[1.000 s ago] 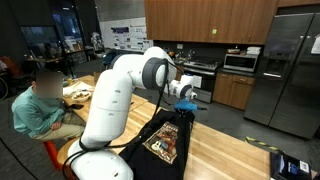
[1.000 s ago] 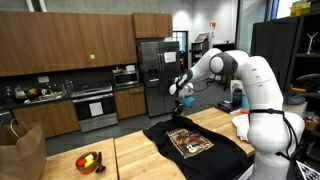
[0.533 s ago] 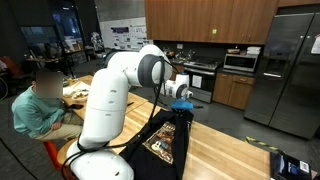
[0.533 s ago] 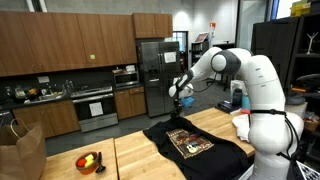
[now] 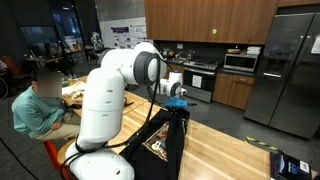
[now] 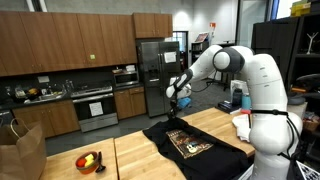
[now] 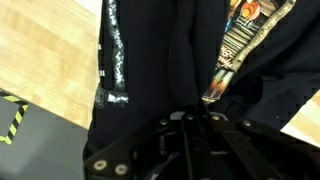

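Shirt end held up off the light wooden tabletop [image 5: 225,150]!
Black printed cotton T-shirt [image 6: 195,142] sprawls by the robot-side edge, its far end pinched in the closed gripper [image 5: 178,103] directly above, fabric draping straight down.

a seated person [image 5: 35,105], steel fridge [image 5: 285,70], and fruit bowl [image 6: 89,161] on the wooden table [image 6: 125,166].
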`<state>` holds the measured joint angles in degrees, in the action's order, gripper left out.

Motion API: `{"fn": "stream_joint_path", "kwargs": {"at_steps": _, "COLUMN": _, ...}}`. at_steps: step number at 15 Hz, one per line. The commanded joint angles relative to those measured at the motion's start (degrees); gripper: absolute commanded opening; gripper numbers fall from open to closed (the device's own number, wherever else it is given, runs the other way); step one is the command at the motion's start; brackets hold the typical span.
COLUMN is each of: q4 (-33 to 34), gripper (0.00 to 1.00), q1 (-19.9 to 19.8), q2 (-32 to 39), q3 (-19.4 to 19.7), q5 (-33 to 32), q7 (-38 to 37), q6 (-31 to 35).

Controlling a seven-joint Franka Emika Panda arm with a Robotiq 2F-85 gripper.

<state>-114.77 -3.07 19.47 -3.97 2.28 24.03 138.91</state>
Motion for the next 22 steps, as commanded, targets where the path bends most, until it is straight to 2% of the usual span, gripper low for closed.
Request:
{"fn": "stream_joint_path", "kwargs": {"at_steps": 1, "q4": -1.06, "gripper": 0.01, "q1": 0.44, "q2": -2.65, "q3": -1.32, "q5": 1.58, "q7": -1.85, "q6": -0.71}}
{"fn": "stream_joint_path", "kwargs": {"at_steps": 9, "q4": 1.91, "gripper": 0.01, "q1": 1.15, "q2": -1.55, "q3": -2.14, "q5": 5.71, "q7": -7.27, "q6": -2.27}}
{"fn": "stream_joint_path", "kwargs": {"at_steps": 22, "q4": 4.20, "gripper": 0.01, "q1": 3.44, "q2": 3.79, "q3": -1.89, "q5": 5.72, "q7": -15.23, "q6": -0.78}}
